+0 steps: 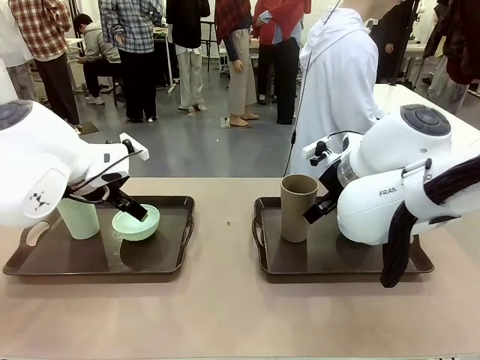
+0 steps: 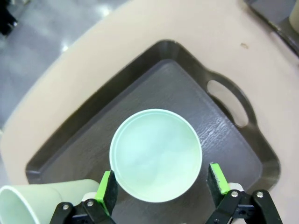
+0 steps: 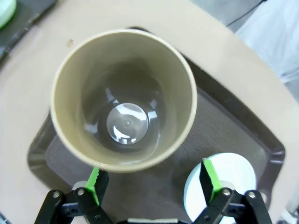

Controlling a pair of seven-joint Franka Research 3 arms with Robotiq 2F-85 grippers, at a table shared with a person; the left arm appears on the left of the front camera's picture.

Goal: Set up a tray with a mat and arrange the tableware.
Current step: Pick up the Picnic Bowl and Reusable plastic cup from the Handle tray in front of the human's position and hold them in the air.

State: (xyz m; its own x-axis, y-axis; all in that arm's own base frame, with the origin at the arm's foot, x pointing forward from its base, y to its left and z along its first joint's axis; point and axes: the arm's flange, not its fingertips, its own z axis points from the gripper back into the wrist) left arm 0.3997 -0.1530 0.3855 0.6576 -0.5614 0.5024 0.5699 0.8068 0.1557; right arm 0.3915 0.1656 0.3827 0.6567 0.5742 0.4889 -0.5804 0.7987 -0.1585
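Left pincer [image 2: 161, 170] wide over mint bowl [image 2: 155, 149]; right pincer [image 3: 150, 167] wide, partly covering pale blue bowl [image 3: 236, 173].

The table [image 1: 225, 315] had a plain beige top that ran the full width of the front view. Beyond its far edge lay a grey floor [image 1: 187, 142], smooth and faintly glossy, with pale glints of light on it. A white table [image 1: 409, 97] stood at the right, behind the beige one. Farther back on the left a person [image 1: 94, 45] sat. The light was even and soft.
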